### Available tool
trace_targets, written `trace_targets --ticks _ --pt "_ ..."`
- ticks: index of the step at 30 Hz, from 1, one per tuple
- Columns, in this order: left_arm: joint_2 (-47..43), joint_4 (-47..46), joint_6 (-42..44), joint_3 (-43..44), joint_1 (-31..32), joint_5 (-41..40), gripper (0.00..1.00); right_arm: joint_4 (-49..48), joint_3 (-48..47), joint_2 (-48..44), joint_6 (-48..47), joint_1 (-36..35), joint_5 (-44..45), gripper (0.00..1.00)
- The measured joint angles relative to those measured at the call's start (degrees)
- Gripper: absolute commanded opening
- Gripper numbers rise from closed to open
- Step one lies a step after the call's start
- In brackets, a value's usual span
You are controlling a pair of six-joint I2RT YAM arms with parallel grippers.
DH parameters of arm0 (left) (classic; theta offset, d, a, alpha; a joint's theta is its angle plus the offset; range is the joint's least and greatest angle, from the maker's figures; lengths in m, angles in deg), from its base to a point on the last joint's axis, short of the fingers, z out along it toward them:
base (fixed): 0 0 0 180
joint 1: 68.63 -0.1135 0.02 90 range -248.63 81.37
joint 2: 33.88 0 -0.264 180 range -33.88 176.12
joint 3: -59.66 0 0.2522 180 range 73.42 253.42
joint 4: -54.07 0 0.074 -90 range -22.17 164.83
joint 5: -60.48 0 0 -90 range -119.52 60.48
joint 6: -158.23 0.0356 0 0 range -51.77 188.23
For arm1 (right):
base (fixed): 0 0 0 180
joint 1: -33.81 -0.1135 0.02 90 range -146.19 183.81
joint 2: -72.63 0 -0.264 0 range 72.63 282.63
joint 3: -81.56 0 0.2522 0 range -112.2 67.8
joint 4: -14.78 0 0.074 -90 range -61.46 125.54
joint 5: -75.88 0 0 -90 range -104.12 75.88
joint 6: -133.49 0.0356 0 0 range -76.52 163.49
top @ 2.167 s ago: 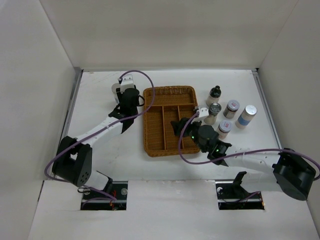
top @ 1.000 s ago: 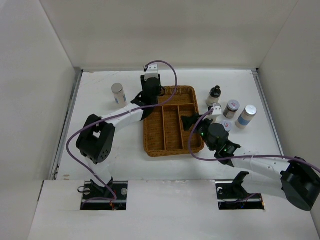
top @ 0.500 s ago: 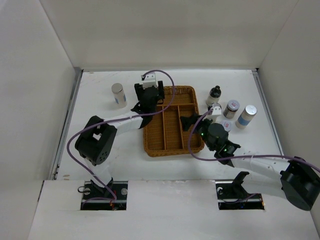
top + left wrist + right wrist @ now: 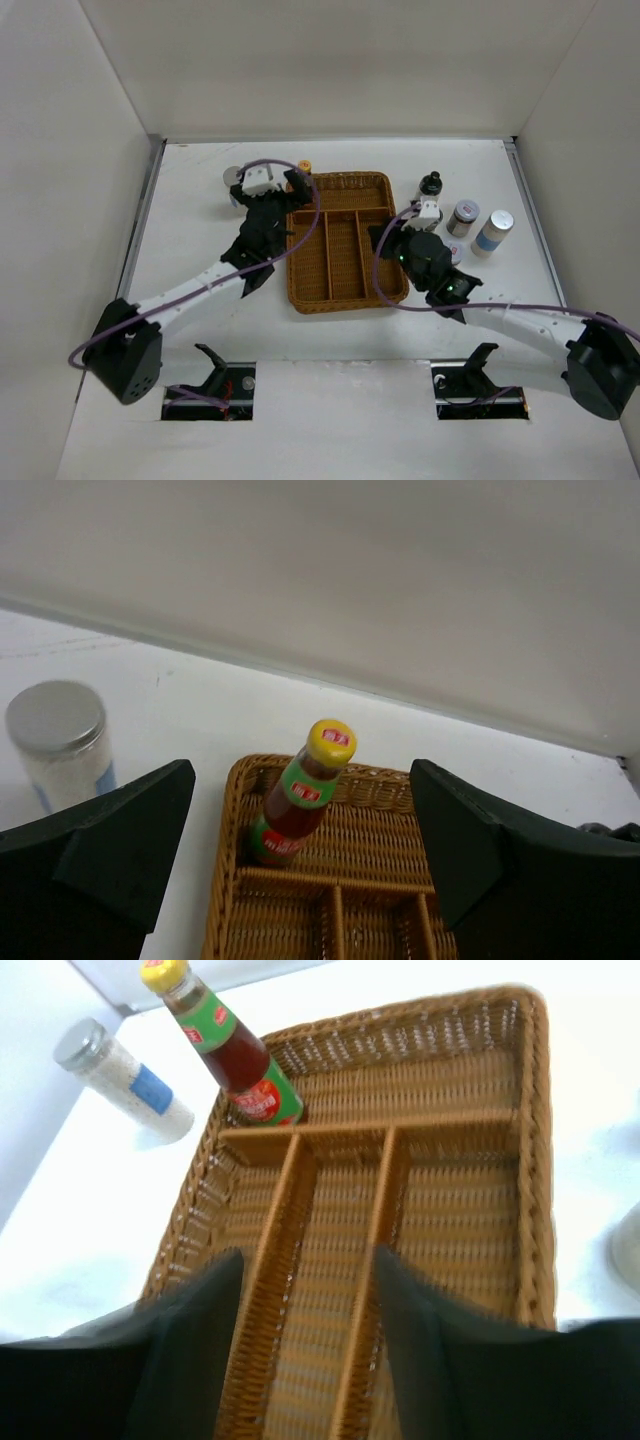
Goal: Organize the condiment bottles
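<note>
The red sauce bottle [image 4: 298, 798] with a yellow cap stands in the far-left corner of the wicker tray [image 4: 340, 285], and shows in the top view [image 4: 303, 168] and the right wrist view [image 4: 235, 1055]. My left gripper [image 4: 300, 815] is open, just short of the bottle with its fingers [image 4: 110, 855] apart from it. A silver-lidded jar [image 4: 58, 742] stands on the table left of the tray, half hidden behind the left gripper [image 4: 278, 198] from above. My right gripper [image 4: 305, 1330] hangs over the tray's long compartments, narrowly open and holding nothing.
Right of the tray stand a black-capped bottle [image 4: 430, 185], a silver-lidded jar [image 4: 463, 216] and a white-and-blue bottle [image 4: 495, 231]. Another jar [image 4: 454, 251] is partly hidden by the right arm. White walls close off the table at the back and both sides.
My left gripper has opened and risen beside the tray's far-left corner, leaving the red sauce bottle standing there. The right gripper's fingers have narrowed.
</note>
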Motion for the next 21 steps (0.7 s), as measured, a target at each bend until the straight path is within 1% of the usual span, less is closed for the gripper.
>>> trace_targets --ticks 1,2,3,4,6,7,10,13,15,18,21 --pt "-2.8 -0.6 -1.2 -3.0 0.3 -0.6 0.88 1.6 -1.7 0.0 0.0 0.3 0.3 0.27" --pt "-5.3 -0.9 -2.4 -6.2 0.6 -1.2 0.87 3.5 -3.7 0.0 0.2 0.9 0.7 0.26" --pt "-7.6 -1.1 -3.7 -9.3 0.8 -1.5 0.87 5.0 -5.4 0.0 0.1 1.5 1.3 0.26" --pt "-9.3 -1.2 -4.9 -12.0 1.0 -1.8 0.87 6.8 -7.2 0.0 0.2 2.4 1.8 0.31" --pt "-12.5 -0.8 -7.3 -17.9 1.6 -2.3 0.87 9.8 -9.9 0.0 0.4 4.7 3.4 0.58" --pt "-13.8 -0.4 -8.3 -20.3 1.7 -2.4 0.87 11.2 -10.7 0.0 0.2 6.2 4.6 0.70" --pt "-17.5 1.2 -11.3 -26.0 1.9 -2.4 0.87 15.0 -11.2 0.1 -0.2 9.9 8.3 0.88" --pt "-19.3 0.9 -13.5 -28.4 1.4 -2.4 0.87 18.4 -11.2 1.6 -1.4 14.1 11.1 0.95" --pt "-18.7 -0.3 -14.4 -29.0 0.5 -1.8 0.87 20.7 -11.7 3.7 -2.0 16.8 12.3 1.00" --pt "-17.3 -1.6 -15.3 -29.7 -0.7 0.0 0.87 23.8 -14.4 8.7 -3.0 20.1 12.9 1.00" --pt "-16.2 -2.8 -16.0 -30.4 -1.1 1.1 0.87 25.0 -16.2 12.2 -3.4 22.0 11.8 1.00"
